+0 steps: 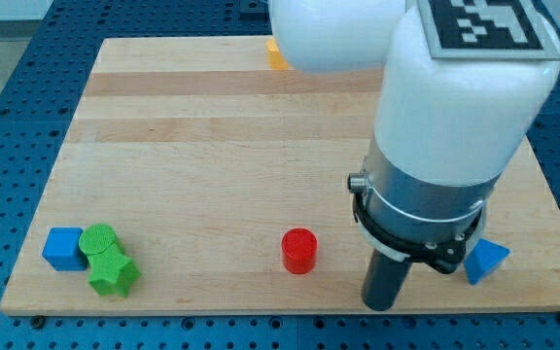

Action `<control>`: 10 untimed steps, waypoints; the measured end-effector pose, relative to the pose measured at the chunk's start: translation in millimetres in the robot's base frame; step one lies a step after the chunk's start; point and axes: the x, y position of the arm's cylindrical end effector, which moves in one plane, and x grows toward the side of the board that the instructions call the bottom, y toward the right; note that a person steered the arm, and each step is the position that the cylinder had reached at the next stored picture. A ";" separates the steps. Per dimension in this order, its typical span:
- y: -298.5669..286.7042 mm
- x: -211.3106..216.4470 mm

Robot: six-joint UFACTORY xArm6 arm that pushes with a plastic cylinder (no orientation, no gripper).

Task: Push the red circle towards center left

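Observation:
The red circle is a short red cylinder standing on the wooden board near the view's bottom, a little right of the middle. My tip is at the lower end of the dark rod, close to the board's bottom edge, to the right of the red circle and slightly below it, apart from it by a small gap. The white arm body fills the view's upper right and hides the board behind it.
A blue cube, a green circle and a green star cluster at the bottom left. A blue triangle lies right of the rod. An orange block shows partly at the top edge under the arm.

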 end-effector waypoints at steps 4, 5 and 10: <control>-66.4 -28.9; -91.8 -60.3; -156.4 -152.2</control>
